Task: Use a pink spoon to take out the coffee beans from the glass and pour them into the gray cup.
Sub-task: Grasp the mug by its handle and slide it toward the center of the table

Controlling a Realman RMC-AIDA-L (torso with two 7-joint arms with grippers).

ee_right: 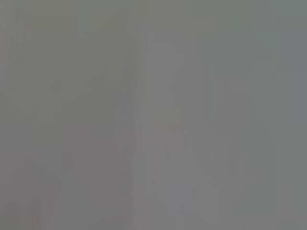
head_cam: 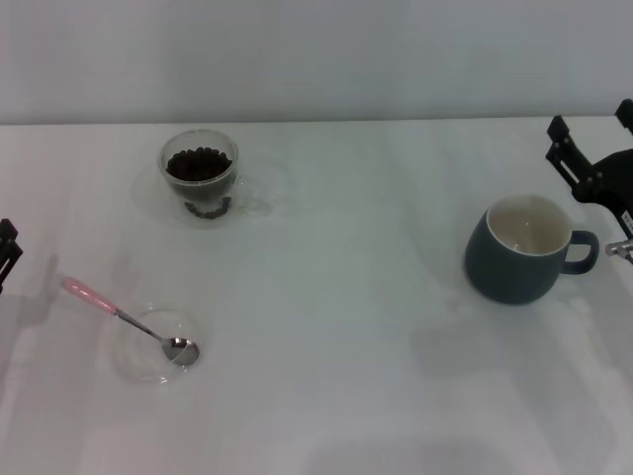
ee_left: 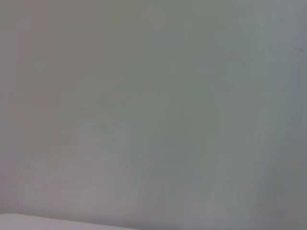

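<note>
The pink spoon point(head_cam: 119, 314) lies bowl-down in a shallow dish point(head_cam: 153, 346), its handle slanting toward the left hand point(head_cam: 6, 252), the nearer one; that hand's grip I cannot tell.

1 pink spoon point(head_cam: 104, 303), 1 glass point(head_cam: 200, 175) with many coffee beans point(head_cam: 198, 164), 1 gray cup point(head_cam: 524, 249), 1 clear dish point(head_cam: 153, 345).
</note>
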